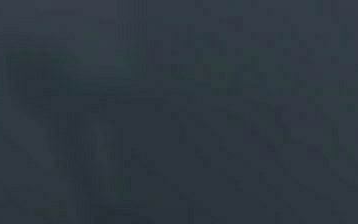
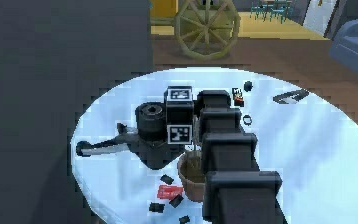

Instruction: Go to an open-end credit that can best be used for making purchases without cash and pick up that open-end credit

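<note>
My arm (image 2: 230,160) rises from the arm side view's bottom edge over a round white table (image 2: 317,150). Two white marker squares (image 2: 178,96) stand at its far end. Left of them sits the gripper's dark body (image 2: 147,120), and the gripper (image 2: 99,148) reaches left, low over the tabletop. I cannot tell whether it holds anything. Small flat dark and red pieces (image 2: 168,190) lie near the table's front edge, left of the arm. Another small red and dark piece (image 2: 237,97) lies right of the markers. None is clear enough to name as a card.
A brown bowl (image 2: 192,172) stands by the arm. A dark flat object (image 2: 292,97) lies at the table's far right. A dark wall (image 2: 57,60) closes the left. Beyond the table are a wooden wheel (image 2: 207,25) and a blue sofa (image 2: 353,42). A dark surface (image 1: 177,110) stands close in the forward view.
</note>
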You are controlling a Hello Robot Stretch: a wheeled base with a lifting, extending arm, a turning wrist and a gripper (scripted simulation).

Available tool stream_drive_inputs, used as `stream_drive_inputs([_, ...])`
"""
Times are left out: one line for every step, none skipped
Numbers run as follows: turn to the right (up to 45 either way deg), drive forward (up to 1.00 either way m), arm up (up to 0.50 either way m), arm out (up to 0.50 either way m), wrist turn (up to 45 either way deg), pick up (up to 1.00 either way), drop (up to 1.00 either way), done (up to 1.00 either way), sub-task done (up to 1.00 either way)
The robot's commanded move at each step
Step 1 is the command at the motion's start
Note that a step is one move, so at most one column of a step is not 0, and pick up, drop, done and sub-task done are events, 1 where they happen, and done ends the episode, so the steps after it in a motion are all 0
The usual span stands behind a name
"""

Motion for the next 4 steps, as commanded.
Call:
stream_drive_inputs([0.0,0.0,0.0,0.0,45.0,0.0,0.0,0.0,0.0])
stream_drive_inputs([0.0,0.0,0.0,0.0,9.0,0.0,0.0,0.0,0.0])
stream_drive_inputs([0.0,0.0,-0.26,0.0,0.0,0.0,0.0,0.0,0.0])
stream_drive_inputs([0.0,0.0,0.0,0.0,0.0,1.0,0.0,0.0,0.0])
